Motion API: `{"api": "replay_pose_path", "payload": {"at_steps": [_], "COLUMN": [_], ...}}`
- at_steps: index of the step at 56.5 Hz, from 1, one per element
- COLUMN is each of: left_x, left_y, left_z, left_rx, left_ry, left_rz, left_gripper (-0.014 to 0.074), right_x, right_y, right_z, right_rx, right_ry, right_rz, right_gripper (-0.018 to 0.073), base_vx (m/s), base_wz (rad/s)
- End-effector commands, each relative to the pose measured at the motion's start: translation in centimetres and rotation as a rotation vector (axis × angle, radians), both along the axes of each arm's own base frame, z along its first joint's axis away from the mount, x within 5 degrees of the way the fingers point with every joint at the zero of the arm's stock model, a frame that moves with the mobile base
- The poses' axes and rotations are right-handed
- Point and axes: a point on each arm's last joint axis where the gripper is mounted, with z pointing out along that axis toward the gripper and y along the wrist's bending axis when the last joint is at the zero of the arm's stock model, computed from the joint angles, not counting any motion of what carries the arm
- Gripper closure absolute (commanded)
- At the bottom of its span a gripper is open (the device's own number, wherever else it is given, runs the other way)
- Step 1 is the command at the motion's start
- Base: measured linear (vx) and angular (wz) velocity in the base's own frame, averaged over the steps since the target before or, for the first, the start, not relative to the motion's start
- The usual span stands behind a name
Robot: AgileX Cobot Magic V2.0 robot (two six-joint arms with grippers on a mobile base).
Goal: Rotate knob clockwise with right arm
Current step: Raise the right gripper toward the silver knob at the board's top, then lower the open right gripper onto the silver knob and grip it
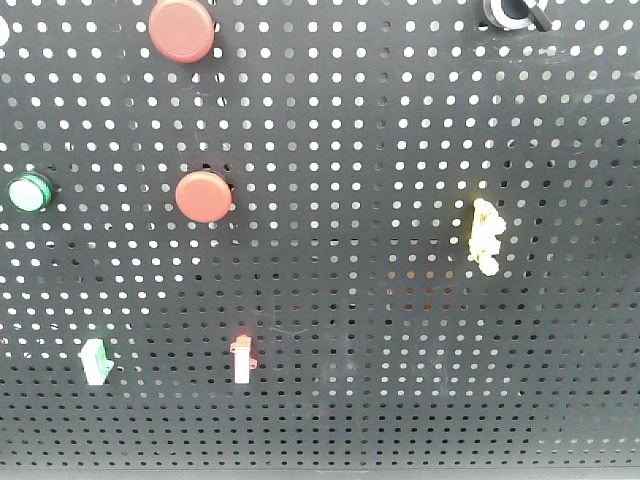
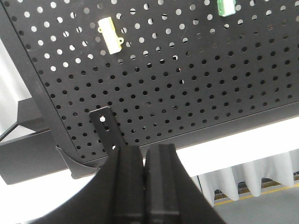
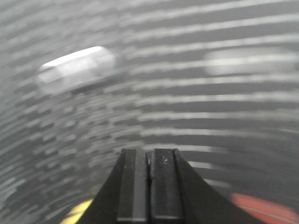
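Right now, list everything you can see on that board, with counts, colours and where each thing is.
Pegboard: one, black, fills the front view.
Red buttons: two, round, top left and mid left.
Green button: one, round, left edge.
Green-white switch: one, lower left.
Red-white switch: one, lower middle.
Yellow part: one, right of centre.
Black knob: one, top right, cut off.
Left claw: black, closed, near the board's corner.
Right claw: black, closed; view blurred.

Pad to pad, tight together — left fingers (image 2: pixel 131 186) and right fingers (image 3: pixel 133 186) alike.
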Motion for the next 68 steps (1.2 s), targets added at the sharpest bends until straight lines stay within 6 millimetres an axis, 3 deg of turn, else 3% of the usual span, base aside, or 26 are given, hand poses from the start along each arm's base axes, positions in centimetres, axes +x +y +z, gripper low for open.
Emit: {"api": "replay_pose_path", "payload": {"at_steps": [1, 6, 12, 29, 41, 51, 61, 68], "left_x": [0.1, 0.1, 0.1, 0.1, 0.1, 0.1, 0.1, 0.1], "left_y": [-0.1, -0.1, -0.1, -0.1, -0.1, -0.1, -0.1, -0.1], "left_z": [0.1, 0.1, 0.1, 0.1, 0.1, 0.1, 0.1, 0.1], "left_rx": [-0.01, -0.01, -0.01, -0.01, -0.01, -0.01, -0.01, -0.01], "left_ry": [-0.056, -0.056, -0.056, -0.056, -0.056, -0.056, -0.056, -0.056], "left_rz": [-0.013, -0.013, -0.013, -0.013, -0.013, -0.013, -0.013, -0.013], "left_gripper": [0.0603, 0.0603, 0.0603, 0.0603, 0.0603, 0.0603, 0.0603, 0.0603], "right_x": [0.1, 0.4, 0.5, 0.1, 0.7, 1.6, 2.2, 2.3], "right_y": [3.0, 5.8, 7.2, 4.6, 5.0, 5.8, 6.3, 6.2], "right_z": [1.4, 1.4, 2.2, 7.5, 9.7, 9.5, 9.3, 9.4], "right_rx": [-0.106, -0.184, -0.284, -0.405, -0.521, -0.579, -0.63, -0.657], "right_ry": [-0.107, -0.093, -0.084, -0.085, -0.163, -0.17, -0.183, -0.202], "right_rz": [0.147, 0.247, 0.249, -0.027, -0.09, -0.101, -0.13, -0.154], "right_gripper": [0.0567, 0.0567, 0.0567, 0.0567, 0.0549, 0.0435, 0.0237, 0.0179], "base_vx": [0.0, 0.0, 0.0, 0.0, 0.0, 0.0, 0.0, 0.0], "base_wz": [0.0, 0.0, 0.0, 0.0, 0.0, 0.0, 0.0, 0.0]}}
